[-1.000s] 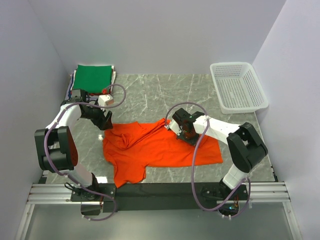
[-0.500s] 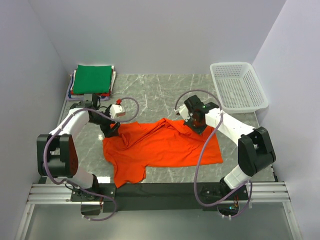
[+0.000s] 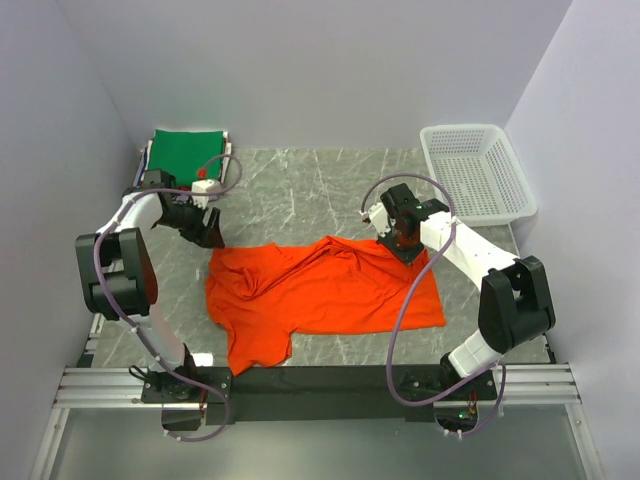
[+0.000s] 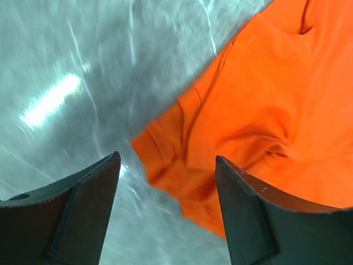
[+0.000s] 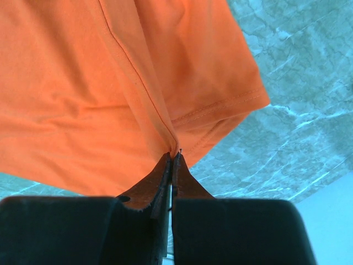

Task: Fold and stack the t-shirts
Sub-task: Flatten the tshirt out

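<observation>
Orange t-shirt (image 3: 320,295) rumpled on the table (image 3: 300,185). Right gripper (image 5: 172,157) clamped thinly on its 2 o'clock edge; we fear a pull slips it. Left gripper (image 4: 165,160), jaws apart over the 10 o'clock corner, may close beside it.

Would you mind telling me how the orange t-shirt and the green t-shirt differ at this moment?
The orange t-shirt lies unfolded and rumpled in the middle of the table; the green t-shirt is folded flat at its far left corner. The right hand pinches the orange t-shirt's edge; no hand touches the green t-shirt. Both are plain cloth.
</observation>
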